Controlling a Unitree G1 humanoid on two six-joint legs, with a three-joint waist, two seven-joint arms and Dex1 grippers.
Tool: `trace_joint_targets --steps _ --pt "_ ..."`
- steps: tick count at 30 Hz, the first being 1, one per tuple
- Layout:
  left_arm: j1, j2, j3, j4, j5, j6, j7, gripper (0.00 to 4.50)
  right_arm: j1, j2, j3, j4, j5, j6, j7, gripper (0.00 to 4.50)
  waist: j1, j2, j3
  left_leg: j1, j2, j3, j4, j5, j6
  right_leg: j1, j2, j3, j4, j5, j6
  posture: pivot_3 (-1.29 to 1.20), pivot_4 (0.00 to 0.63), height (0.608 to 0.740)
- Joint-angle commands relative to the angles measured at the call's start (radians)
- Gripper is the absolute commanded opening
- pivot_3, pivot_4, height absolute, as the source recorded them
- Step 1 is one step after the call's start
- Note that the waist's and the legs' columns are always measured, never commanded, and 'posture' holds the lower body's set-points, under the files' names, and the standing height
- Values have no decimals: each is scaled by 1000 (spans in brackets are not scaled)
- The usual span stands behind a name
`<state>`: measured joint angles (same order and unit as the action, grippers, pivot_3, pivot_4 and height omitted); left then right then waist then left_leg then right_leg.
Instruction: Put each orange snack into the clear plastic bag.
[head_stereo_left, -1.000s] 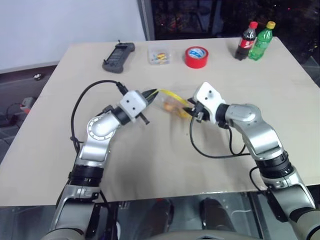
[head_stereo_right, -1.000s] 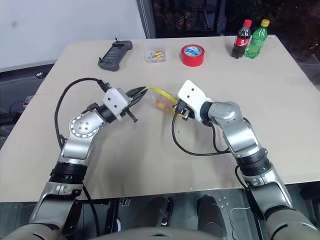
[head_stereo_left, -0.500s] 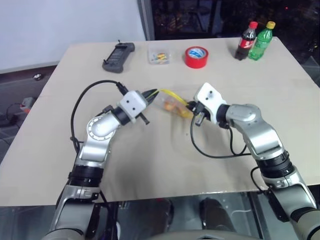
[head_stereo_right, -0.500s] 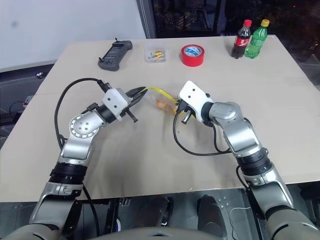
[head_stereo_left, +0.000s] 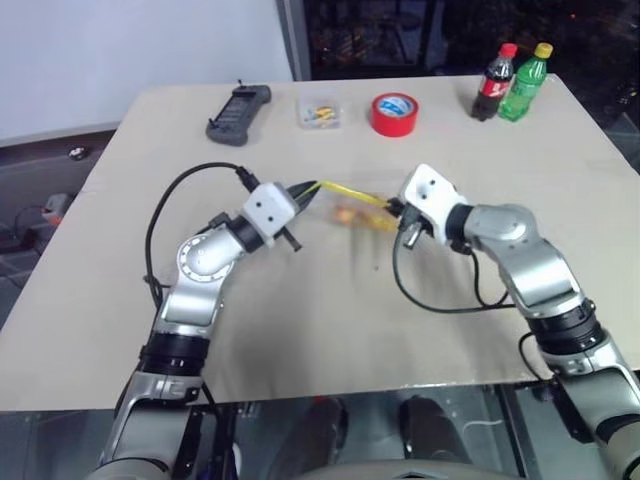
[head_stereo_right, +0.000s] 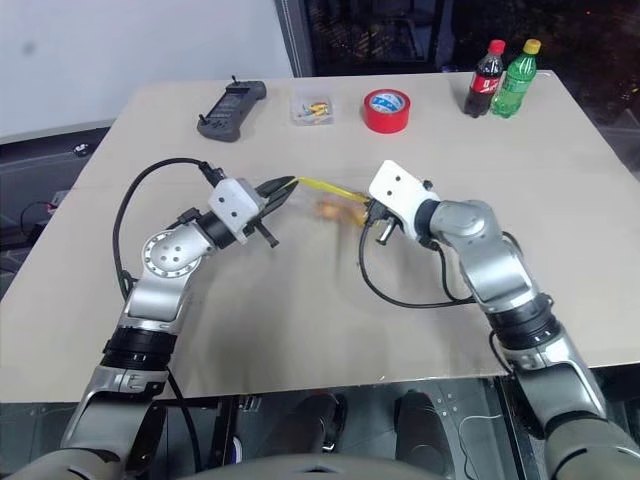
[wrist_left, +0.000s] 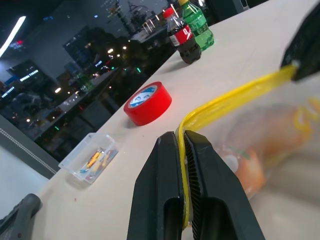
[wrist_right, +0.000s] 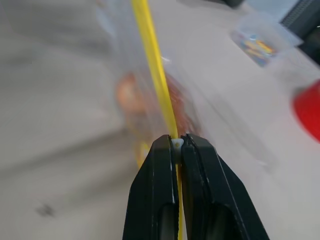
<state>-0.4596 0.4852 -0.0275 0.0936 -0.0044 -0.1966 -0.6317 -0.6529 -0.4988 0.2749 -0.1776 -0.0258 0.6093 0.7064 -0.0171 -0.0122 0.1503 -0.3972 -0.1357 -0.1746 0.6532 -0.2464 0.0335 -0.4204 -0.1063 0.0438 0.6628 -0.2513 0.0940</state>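
In the head view, the clear plastic bag (head_stereo_left: 345, 203) hangs above the bench (head_stereo_left: 300, 330), stretched between both arms, with blurred orange snacks (head_stereo_left: 346, 213) inside.

The left wrist view shows the left gripper (wrist_left: 182, 150) with its fingers clamped on the yellow seal strip (wrist_left: 225, 102).

The right wrist view shows the right gripper (wrist_right: 176, 145) pinching the same strip.

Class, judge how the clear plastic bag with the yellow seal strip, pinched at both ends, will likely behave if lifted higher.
The clear plastic bag is probably floppy: only its yellow seal strip runs taut between the left gripper and right gripper. It would likely sag and swing, since the orange snacks weigh down its thin film.
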Motion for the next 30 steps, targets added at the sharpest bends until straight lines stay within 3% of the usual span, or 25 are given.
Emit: trace_joint_targets --steps 1,8,18,21,25,30 --pt "-30 22 63 -17 -27 9 35 0 5 -59 -77 18 -25 0 -35 111 -1 0 0 0 0 0 0 0 0 0 0 0 0 0 0 0 150 740" --pt "-104 1 36 67 -20 -3 28 0 -66 -66 -106 117 -41 -75 -101 111 0 0 0 0 0 0 0 0 0 0 0 0 0 0 0 0 150 740" --pt "-479 -40 -11 573 61 -151 104 0 -278 -131 -80 483 -167 -355 -203 111 -1 -1 1 -3 -1 0 1 0 0 -1 -1 -1 0 0 0 0 150 740" --pt "-538 -39 -12 643 56 -191 102 0 -310 -152 -96 515 -174 -395 -196 111 -13 -1 0 -4 -1 1 0 0 0 -4 -1 0 -1 0 0 0 150 740" --pt "-496 -40 -11 592 23 -204 59 0 -279 -181 -139 430 -133 -370 -160 111 -37 -1 0 -14 -1 1 2 0 0 -14 -2 0 1 0 0 0 150 740" --pt "-258 -53 -45 300 -45 -101 -35 0 -73 -184 -180 118 -37 -281 -84 111 -52 0 0 -20 -1 0 9 0 0 -19 -2 0 3 0 0 0 150 740"
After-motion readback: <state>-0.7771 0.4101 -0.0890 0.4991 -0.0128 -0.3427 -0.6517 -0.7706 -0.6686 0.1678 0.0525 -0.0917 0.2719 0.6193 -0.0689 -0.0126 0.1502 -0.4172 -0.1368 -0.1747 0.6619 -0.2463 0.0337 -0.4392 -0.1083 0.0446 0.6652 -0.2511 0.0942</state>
